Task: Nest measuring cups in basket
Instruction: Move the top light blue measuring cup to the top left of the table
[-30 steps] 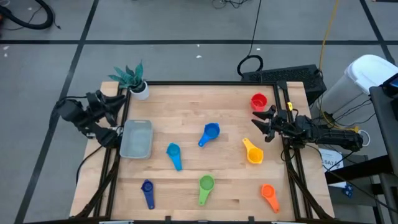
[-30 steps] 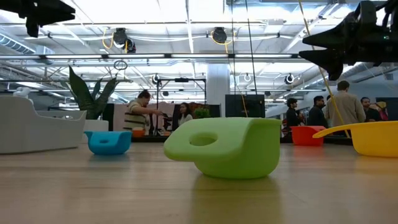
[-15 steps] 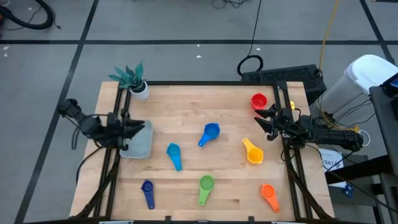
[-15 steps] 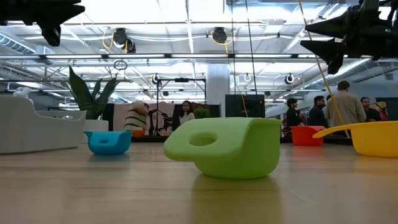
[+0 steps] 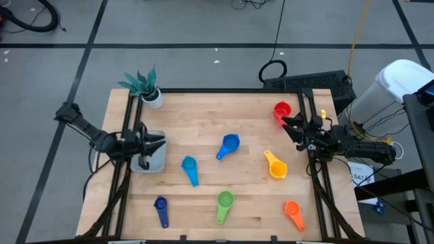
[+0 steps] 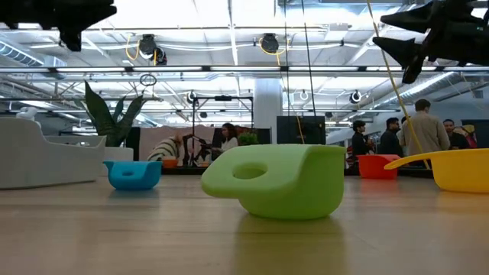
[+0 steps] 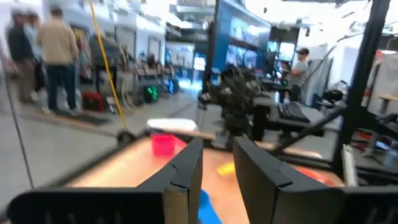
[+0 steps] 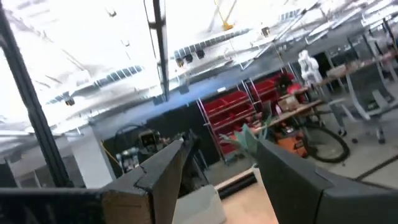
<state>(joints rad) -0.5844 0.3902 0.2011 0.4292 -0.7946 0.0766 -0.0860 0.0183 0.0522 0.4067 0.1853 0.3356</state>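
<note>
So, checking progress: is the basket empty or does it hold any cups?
Empty: the basket holds no cups; the left tool hovers over it.

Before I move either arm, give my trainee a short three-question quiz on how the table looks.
1. True or false: the basket already holds a cup.
2. Which cup lies nearest the right hand? A) red cup B) green cup C) dark blue cup
3. Fill in: the left hand hangs over the ____.

Key: 1 false; 2 A; 3 basket.
</note>
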